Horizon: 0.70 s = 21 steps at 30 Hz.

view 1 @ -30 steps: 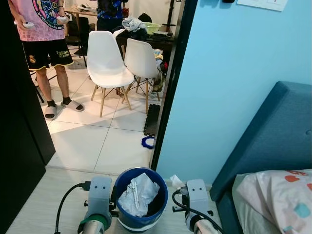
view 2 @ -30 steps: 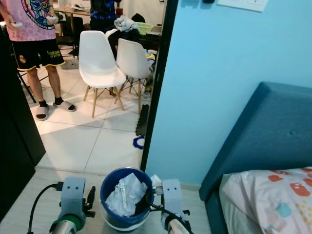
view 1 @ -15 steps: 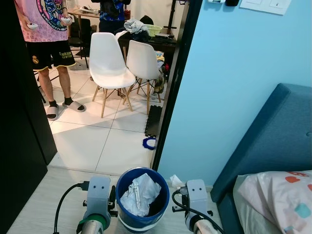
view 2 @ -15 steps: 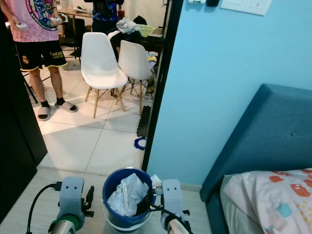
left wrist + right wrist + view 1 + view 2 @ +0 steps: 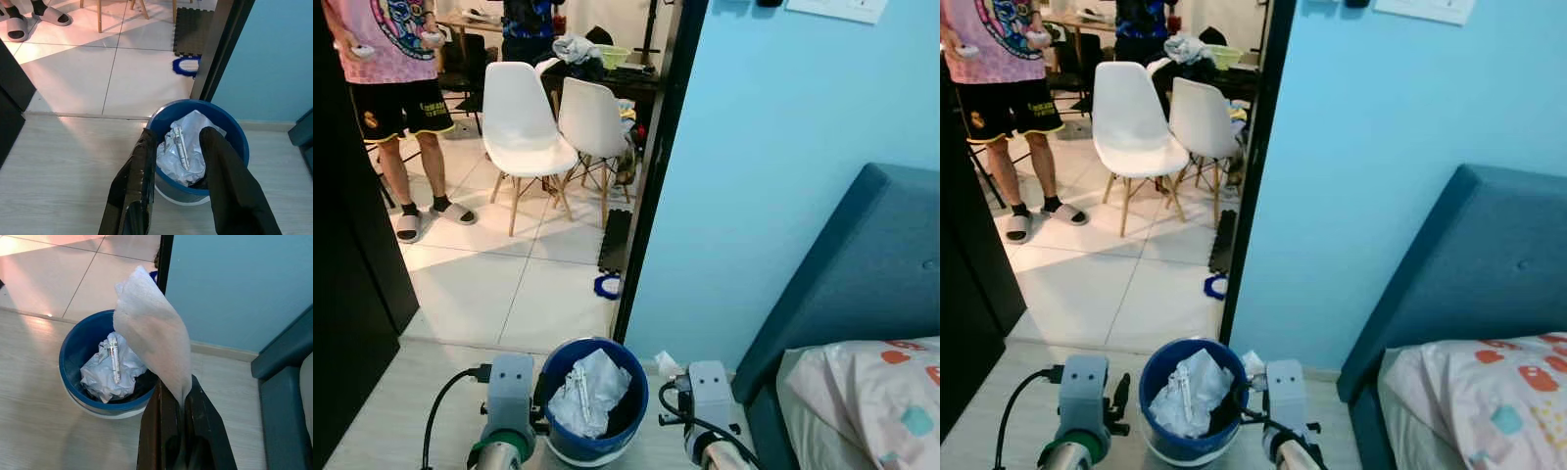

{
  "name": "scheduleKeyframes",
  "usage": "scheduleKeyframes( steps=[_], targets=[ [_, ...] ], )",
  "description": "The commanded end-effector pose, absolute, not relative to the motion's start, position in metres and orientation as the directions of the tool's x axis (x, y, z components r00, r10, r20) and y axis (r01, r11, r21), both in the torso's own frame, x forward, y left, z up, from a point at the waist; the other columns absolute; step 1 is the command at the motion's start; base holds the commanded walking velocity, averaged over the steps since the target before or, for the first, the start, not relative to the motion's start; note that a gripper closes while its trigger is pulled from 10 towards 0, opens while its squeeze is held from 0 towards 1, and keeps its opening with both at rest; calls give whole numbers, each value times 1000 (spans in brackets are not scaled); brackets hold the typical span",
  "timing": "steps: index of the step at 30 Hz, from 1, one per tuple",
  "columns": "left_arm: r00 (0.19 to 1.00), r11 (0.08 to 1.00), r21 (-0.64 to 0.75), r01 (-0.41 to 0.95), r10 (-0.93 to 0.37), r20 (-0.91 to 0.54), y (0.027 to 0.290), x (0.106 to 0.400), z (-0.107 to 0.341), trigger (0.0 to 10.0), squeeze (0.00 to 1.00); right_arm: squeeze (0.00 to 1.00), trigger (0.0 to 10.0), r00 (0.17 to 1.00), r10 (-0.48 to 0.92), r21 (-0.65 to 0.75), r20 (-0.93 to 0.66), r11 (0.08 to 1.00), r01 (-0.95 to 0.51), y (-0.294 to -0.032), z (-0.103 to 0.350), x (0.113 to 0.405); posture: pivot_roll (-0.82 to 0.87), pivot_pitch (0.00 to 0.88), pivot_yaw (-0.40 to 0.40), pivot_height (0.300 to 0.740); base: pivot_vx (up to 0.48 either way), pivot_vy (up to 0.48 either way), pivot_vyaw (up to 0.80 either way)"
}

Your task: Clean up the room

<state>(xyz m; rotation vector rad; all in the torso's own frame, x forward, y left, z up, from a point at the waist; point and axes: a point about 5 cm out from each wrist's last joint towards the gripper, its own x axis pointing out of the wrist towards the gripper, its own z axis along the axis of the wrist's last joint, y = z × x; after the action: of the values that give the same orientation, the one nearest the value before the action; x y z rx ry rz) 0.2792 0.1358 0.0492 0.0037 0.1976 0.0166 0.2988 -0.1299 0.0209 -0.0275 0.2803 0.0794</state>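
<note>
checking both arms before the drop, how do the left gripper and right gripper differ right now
The left gripper is open and holds nothing, while the right gripper is shut on a white tissue. The left gripper's fingers straddle the near rim of the blue bin; the right gripper sits beside the bin, toward the bed, with the tissue standing up above its fingers. Both hang low by the bin, over the pale wood floor.

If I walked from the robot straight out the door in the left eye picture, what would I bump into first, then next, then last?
Blue bin full of crumpled paper → blue ring on the tiles by the door frame → black floor mat → white chairs → cluttered dark table at the back.
</note>
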Motion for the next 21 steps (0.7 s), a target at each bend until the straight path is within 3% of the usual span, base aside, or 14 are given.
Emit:
scheduleKeyframes(
  steps=[1,21],
  targets=[
    [980,1000,-2,-10,10,-200,135,277,48,10000,0,0,10000,953,65,-12,-297,997,-72,-133,16,295,26,27,-36,740,289,0,0],
    [981,1000,-13,-5,3,-192,136,278,50,10000,0,0,10000,951,68,-7,-300,997,-73,-132,16,295,32,25,-36,740,299,0,0]
  ],
)
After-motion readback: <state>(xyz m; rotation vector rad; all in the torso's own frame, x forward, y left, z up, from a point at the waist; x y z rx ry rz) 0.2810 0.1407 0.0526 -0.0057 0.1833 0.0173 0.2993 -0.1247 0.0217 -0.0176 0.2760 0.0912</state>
